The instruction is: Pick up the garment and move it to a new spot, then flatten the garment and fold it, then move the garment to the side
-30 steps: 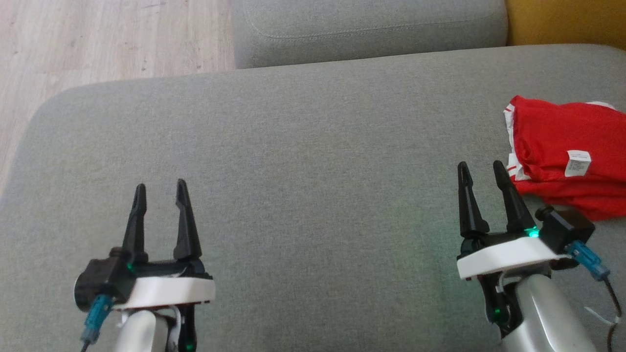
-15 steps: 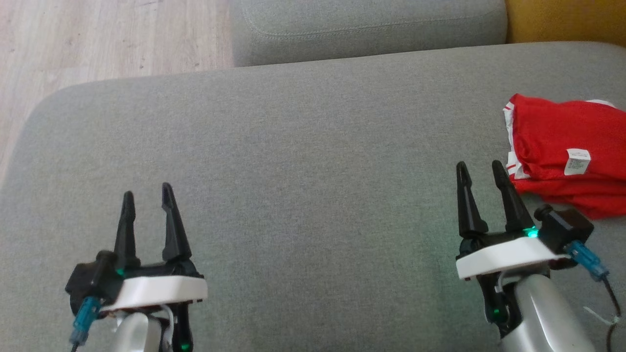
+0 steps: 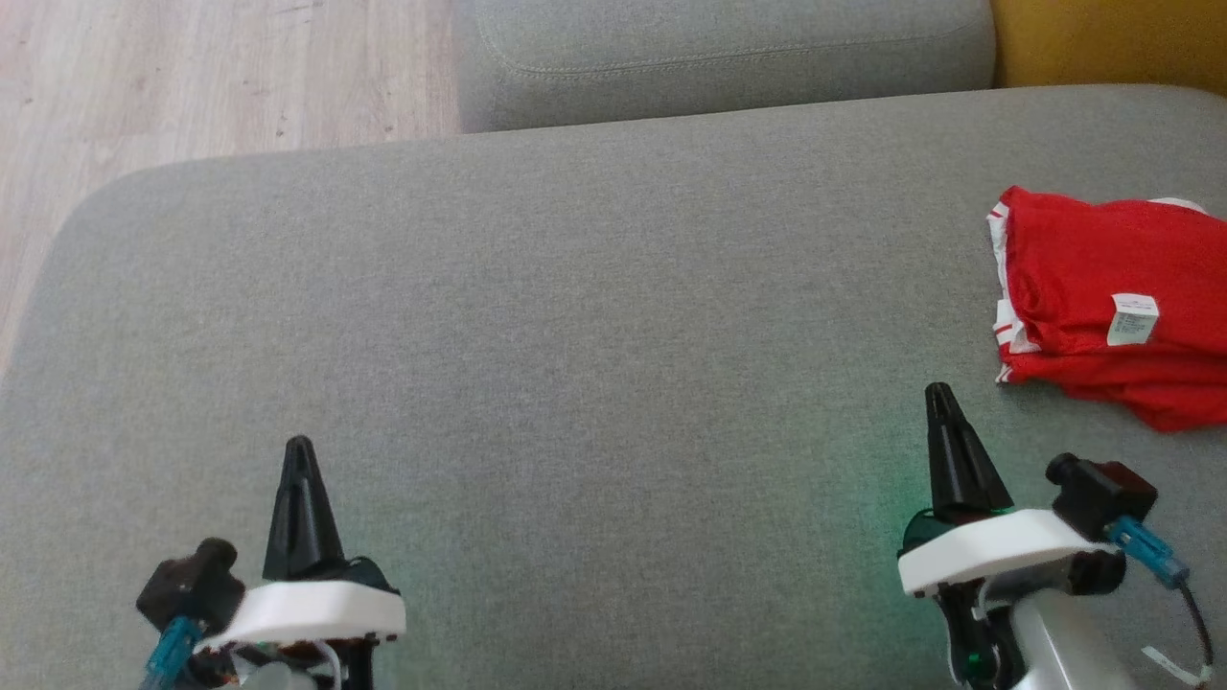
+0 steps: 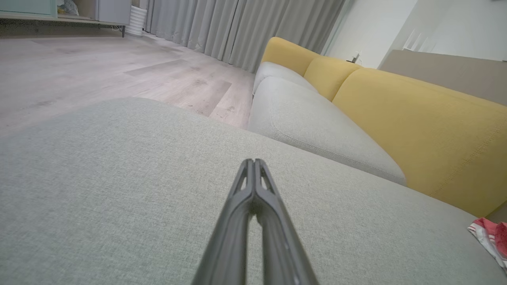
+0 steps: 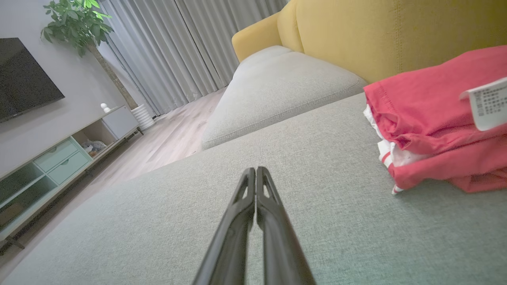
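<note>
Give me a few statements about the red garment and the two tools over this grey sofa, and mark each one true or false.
1. The red garment lies folded on the grey cushion. True.
2. The right tool is clamped on the garment. False: it is shut on nothing and is apart from the garment.
3. The left tool is shut. True.
4. The garment lies nearer the left tool. False: it lies near the right tool.
5. A white label shows on the garment. True.
</note>
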You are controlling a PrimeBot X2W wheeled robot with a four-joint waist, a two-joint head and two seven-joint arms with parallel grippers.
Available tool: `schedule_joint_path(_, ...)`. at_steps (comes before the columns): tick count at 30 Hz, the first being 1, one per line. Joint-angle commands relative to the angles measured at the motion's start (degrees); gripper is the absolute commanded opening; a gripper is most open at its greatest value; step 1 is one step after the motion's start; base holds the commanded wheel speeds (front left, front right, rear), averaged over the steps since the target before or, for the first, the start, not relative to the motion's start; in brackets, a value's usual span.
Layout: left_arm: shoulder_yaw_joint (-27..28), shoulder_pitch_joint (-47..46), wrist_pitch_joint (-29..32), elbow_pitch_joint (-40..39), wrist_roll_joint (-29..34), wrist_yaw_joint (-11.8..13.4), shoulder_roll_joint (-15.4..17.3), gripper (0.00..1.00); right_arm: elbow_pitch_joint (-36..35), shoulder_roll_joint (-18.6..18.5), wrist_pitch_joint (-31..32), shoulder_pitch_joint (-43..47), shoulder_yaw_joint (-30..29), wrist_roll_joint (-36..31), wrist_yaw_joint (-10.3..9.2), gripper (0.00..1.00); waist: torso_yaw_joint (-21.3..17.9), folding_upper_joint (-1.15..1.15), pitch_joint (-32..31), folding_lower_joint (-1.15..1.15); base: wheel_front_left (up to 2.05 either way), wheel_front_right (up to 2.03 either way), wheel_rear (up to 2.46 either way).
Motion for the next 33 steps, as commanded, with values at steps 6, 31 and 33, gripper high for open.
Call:
schedule_joint_path(6,1.5,-2.6,1.3,-1.9,-4.6,-0.9,0.1,0.0,-2.5,-0.6,1.1,-2.2,-0.9,5.3,-0.01,0.0,0.1,0.0,-0.2,0.0,0.0,0.0,0.0)
schedule_joint_path(31,3.8,-2.9,5.3,-1.9,-18.1,-2.6,0.2,0.0,-3.9,-1.0,4.6,-1.6,-2.9,19.9,-0.01,0.0,0.6,0.0,-0.7,0.0,0.0,0.0,0.0)
schedule_joint_path(33,4.0,-2.9,5.7,-1.9,-19.2,-2.7,0.2,0.0,-4.0,-1.0,4.9,-1.6,-3.1,21.1,-0.01,0.0,0.7,0.0,-0.7,0.0,0.0,0.0,0.0)
